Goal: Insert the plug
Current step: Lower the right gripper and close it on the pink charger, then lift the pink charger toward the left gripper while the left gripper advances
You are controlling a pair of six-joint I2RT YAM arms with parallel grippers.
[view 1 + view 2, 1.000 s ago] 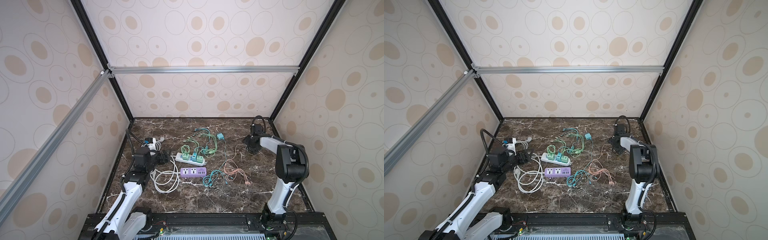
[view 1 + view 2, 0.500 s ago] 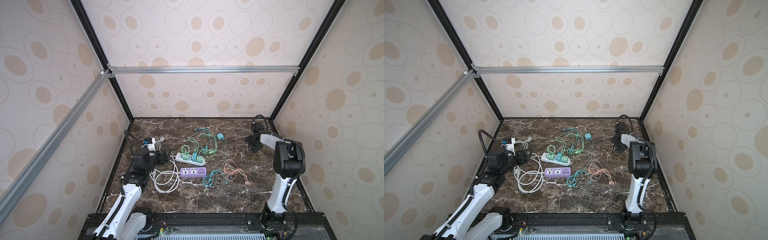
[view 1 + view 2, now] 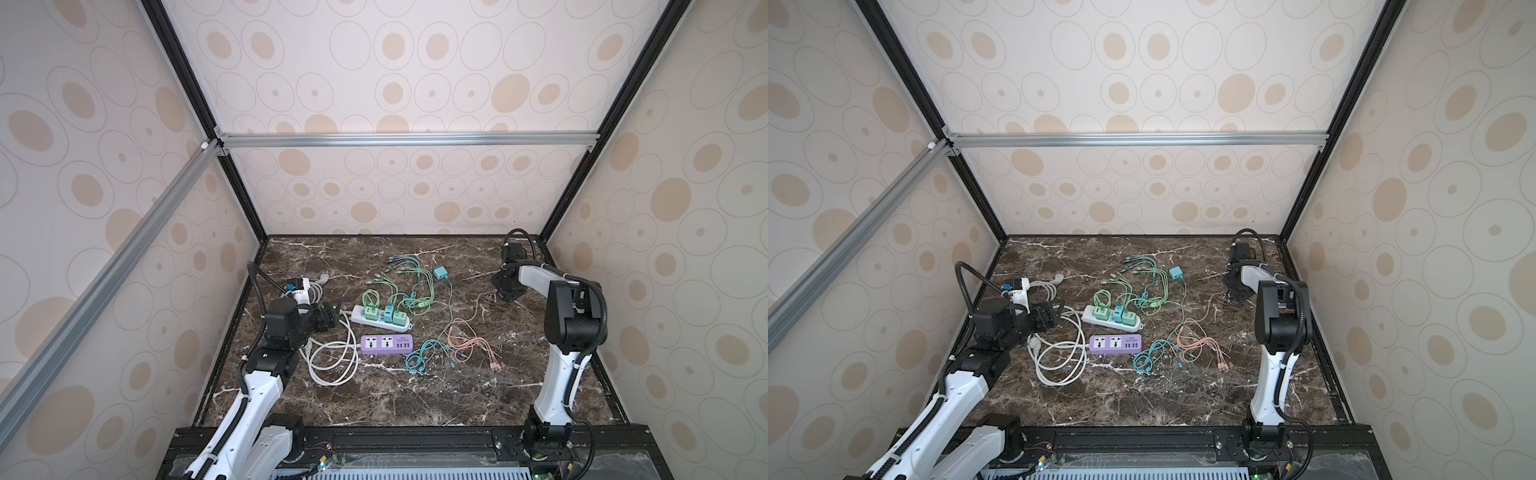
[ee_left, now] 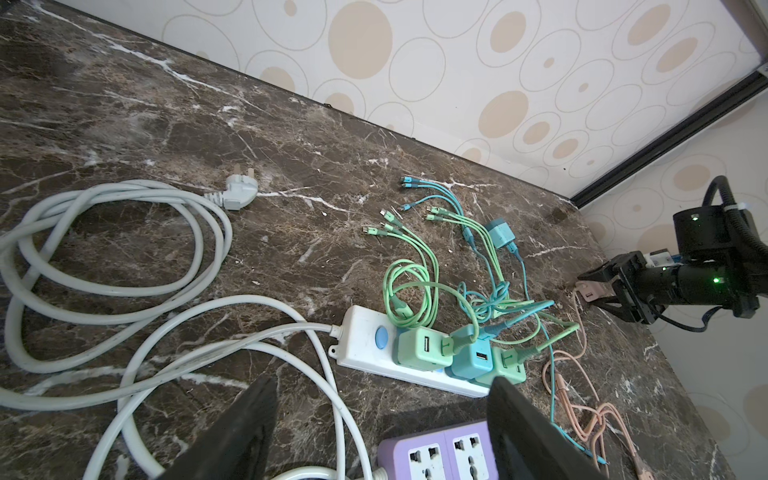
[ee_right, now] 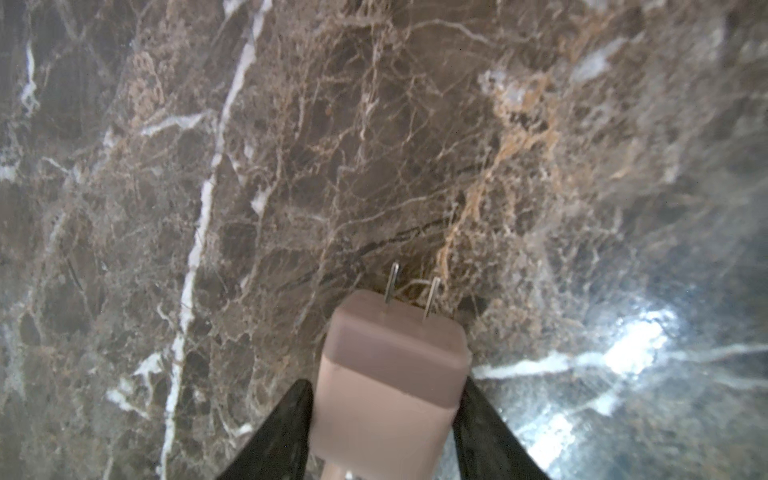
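Currently at the pick. Right gripper (image 5: 386,382) is down at the far right of the dark veined marble tabletop (image 3: 374,399), well apart from the strips. Its black fingers (image 5: 286,419) lie against both flanks of the pale pink cube-shaped charger plug (image 5: 390,365) — clamped on it, as far as the right wrist view shows. The two flat metal prongs (image 5: 430,297) point away from the wrist, low over the stone.

Left gripper (image 4: 382,382): jaws wide apart, nothing between them, hovering over the thick white cable coil (image 3: 332,361) beside the purple plastic power strip (image 3: 386,344).

Likely target is the purple strip — both of its universal sockets (image 4: 426,457) are free, while the white power strip (image 3: 380,318) carries three green and teal chargers (image 4: 424,347).

To do it well: confirm a square grip before lifting, so the cube does not twist. Lift straight up; the thin pink cable (image 3: 469,340) trails toward the centre and may drag through the teal loops. Carry over, turn the prongs down, line them up with the slots, press vertically. The light strip may slide or tip; the left arm could steady it.
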